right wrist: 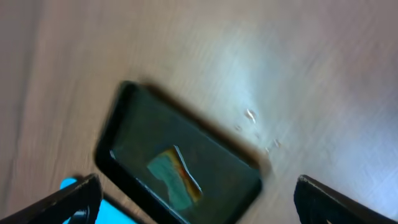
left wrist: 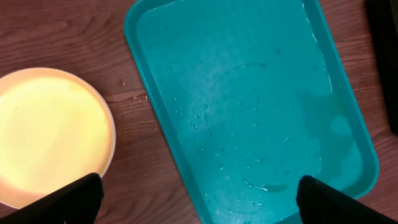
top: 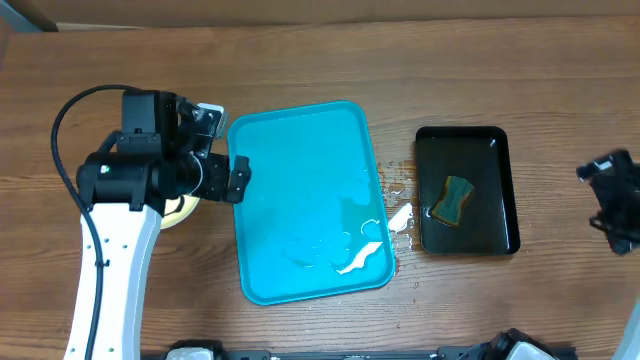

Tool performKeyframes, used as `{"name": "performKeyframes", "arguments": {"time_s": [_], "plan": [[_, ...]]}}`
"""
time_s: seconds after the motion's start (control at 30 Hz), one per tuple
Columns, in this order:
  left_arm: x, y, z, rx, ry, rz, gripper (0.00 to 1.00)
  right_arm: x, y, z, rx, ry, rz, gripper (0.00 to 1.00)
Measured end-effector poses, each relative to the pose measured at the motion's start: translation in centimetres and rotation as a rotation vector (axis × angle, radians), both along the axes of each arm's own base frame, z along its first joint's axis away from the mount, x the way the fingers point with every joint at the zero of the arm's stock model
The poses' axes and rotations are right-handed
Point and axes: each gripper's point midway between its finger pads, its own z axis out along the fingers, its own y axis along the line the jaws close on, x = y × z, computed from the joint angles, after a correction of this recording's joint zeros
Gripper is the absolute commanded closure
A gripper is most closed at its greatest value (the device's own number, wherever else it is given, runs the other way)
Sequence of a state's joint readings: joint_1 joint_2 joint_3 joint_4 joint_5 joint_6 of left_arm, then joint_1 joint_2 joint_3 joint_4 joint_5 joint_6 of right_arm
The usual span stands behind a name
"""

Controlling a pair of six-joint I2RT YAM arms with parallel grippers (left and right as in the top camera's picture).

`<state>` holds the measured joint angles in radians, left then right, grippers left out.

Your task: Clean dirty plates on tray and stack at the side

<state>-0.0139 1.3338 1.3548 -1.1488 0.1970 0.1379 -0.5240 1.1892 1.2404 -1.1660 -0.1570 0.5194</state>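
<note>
The turquoise tray lies in the middle of the table, wet and with no plate on it; it also shows in the left wrist view. A pale yellow-green plate sits on the table left of the tray, mostly hidden under my left arm in the overhead view. No smear shows on it. The white plates are not visible. My left gripper is open and empty, high above the tray's left edge. My right gripper is open and empty at the far right, its view blurred.
A small black tray with a green-and-yellow sponge stands right of the turquoise tray; it also shows in the right wrist view. Water drops and white glare lie between the two trays.
</note>
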Motion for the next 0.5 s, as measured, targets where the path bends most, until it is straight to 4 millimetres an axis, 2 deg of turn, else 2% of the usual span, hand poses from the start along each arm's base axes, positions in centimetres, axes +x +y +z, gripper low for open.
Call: {"name": "performKeyframes", "arguments": {"time_s": [0.07,0.13,0.2,0.23,0.3,0.4,0.5], "plan": [[0.2,0.0,-0.5,0.001,0.018,0.000,0.00,2.3,1.6,2.7,-0.110,-0.119,0.087,0.00],[0.4,0.0,-1.2,0.001,0.042,0.000,0.00,4.9,4.7,7.0,-0.245,-0.311,0.227,0.00],[0.5,0.0,-1.6,0.001,0.056,0.000,0.00,5.9,7.1,9.8,-0.322,-0.436,0.322,0.00],[0.6,0.0,-1.9,0.001,0.065,0.000,0.00,6.1,9.0,11.6,-0.377,-0.523,0.401,0.00],[0.8,0.0,-2.7,0.002,0.092,0.001,0.00,5.3,12.5,13.7,-0.469,-0.654,0.548,0.00],[1.0,0.0,-3.3,0.002,0.111,0.000,0.00,4.6,13.7,14.0,-0.541,-0.743,0.601,0.00],[1.1,0.0,-4.0,0.003,0.138,0.001,0.00,3.1,14.2,10.1,-0.568,-0.743,0.646,0.00]]}}
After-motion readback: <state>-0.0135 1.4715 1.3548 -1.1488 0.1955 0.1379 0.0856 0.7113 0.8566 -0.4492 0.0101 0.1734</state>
